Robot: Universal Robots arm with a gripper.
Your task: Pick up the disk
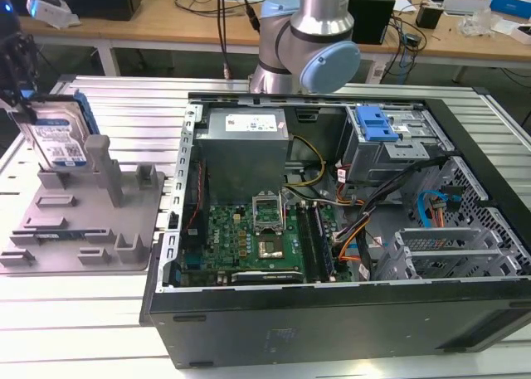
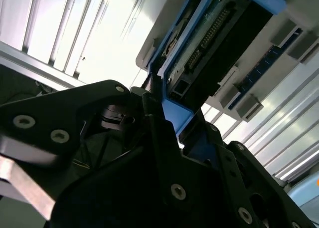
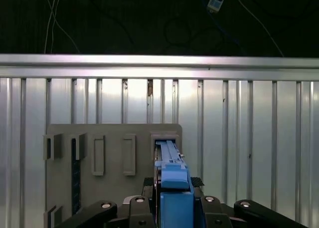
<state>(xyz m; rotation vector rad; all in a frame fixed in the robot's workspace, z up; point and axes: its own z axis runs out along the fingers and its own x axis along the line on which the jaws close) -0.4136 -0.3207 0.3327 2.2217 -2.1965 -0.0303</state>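
In the exterior view, the nearest thing is an open black computer case [image 1: 332, 313] lying on its side, a steel box with a green circuit board [image 1: 249, 238] full of small chips, bundled coloured wires [image 1: 357, 230] and perforated metal bays [image 1: 448, 255]. A grey boxy power supply [image 1: 245, 147] with a white sticker sits toward the back of it, beside a blue plastic latch [image 1: 375, 123]. The print on the sticker is too small to read.

To the exterior view's left of the case lies a grey plastic holder tray [image 1: 79, 221], matte, with upright blocks and slots moulded into it. It rests on a ribbed aluminium table [image 1: 75, 313] whose long grooves catch the light.

Above the tray's far end, the gripper [image 1: 18, 72], black and angular with visible screw heads, is clamped on the disk [image 1: 58, 134]. The disk is a flat silver rectangle with a white-and-blue label and blue plastic rails, held upright on edge over the tray, its lower end at or just above the tray's slot. The label's writing cannot be made out. In the second wrist view the black fingers [image 2: 149, 118] press against the disk's blue rail [image 2: 174, 113]; in the first wrist view the disk [image 3: 169, 163] stands edge-on between the gripper's arms above the tray [image 3: 114, 138].

Behind the case rises the robot arm [image 1: 307, 39], brushed metal with pale blue caps, and beyond it a wooden bench [image 1: 191, 22] strewn with cables.
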